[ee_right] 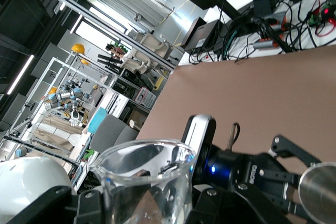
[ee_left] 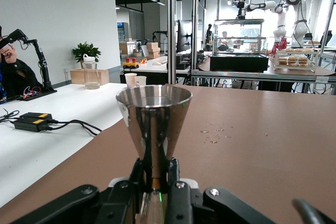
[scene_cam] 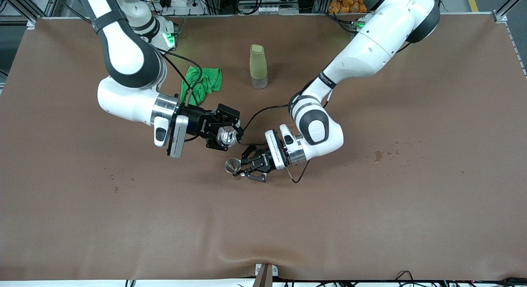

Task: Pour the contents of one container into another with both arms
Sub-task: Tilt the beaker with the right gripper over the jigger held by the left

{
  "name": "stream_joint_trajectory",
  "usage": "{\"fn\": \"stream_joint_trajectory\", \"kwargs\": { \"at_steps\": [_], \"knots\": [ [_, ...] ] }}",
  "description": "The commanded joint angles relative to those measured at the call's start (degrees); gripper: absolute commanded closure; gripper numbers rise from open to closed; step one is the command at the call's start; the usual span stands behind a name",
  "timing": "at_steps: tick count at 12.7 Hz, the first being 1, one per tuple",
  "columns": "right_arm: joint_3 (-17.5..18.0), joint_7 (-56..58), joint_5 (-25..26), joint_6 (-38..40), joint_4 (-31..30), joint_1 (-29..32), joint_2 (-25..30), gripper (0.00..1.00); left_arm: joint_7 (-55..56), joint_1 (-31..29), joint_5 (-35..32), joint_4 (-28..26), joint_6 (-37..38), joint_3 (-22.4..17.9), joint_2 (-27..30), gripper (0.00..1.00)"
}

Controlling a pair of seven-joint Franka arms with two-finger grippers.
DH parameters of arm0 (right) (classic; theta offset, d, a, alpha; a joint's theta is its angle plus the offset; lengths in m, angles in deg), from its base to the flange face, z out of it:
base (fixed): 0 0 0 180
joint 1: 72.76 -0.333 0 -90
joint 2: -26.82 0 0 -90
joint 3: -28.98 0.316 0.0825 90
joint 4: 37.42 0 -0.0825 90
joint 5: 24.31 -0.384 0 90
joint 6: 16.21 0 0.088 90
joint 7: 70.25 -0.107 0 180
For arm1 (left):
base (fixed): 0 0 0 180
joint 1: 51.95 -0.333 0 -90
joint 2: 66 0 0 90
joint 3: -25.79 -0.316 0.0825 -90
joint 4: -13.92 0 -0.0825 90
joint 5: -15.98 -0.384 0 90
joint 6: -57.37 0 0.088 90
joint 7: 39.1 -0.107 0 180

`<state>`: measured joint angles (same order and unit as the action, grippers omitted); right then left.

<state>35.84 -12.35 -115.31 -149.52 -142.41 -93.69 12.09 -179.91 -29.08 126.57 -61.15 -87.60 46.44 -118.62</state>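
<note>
My right gripper (scene_cam: 225, 137) is shut on the tiny clear glass cup (scene_cam: 226, 136), held up over the middle of the table and tipped so its mouth faces the front camera. The glass cup (ee_right: 149, 182) shows low in the right wrist view, its rim tilted. My left gripper (scene_cam: 243, 166) is shut on the narrow waist of the tiny shiny silver metal cup (scene_cam: 232, 166), which is held just below and beside the glass cup. In the left wrist view the metal cup (ee_left: 154, 124) stands upright between the fingers (ee_left: 137, 174). The metal cup's rim (ee_right: 321, 190) also shows in the right wrist view.
A tall olive-green bottle (scene_cam: 258, 66) with a clear base stands toward the robots' bases. A crumpled green cloth (scene_cam: 201, 83) lies beside it, toward the right arm's end. Small spill stains (scene_cam: 378, 156) mark the brown table cover toward the left arm's end.
</note>
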Motion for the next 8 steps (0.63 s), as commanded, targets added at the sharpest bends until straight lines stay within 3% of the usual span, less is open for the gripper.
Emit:
{"fn": "stream_joint_trajectory", "kwargs": {
  "at_steps": [1, 8],
  "knots": [
    [-0.62, 0.2, -0.85, -0.55, -4.34, -1.31, 3.48, 1.0, -1.84, 0.77, 2.53, 0.72, -0.67, -0.44, 0.15, 1.0],
    [-0.79, -5.7, -1.55, -0.38, -2.16, -1.31, 2.08, 1.0, -1.84, 1.12, 3.32, 0.63, -0.67, -0.52, 0.06, 1.0]
  ]
}}
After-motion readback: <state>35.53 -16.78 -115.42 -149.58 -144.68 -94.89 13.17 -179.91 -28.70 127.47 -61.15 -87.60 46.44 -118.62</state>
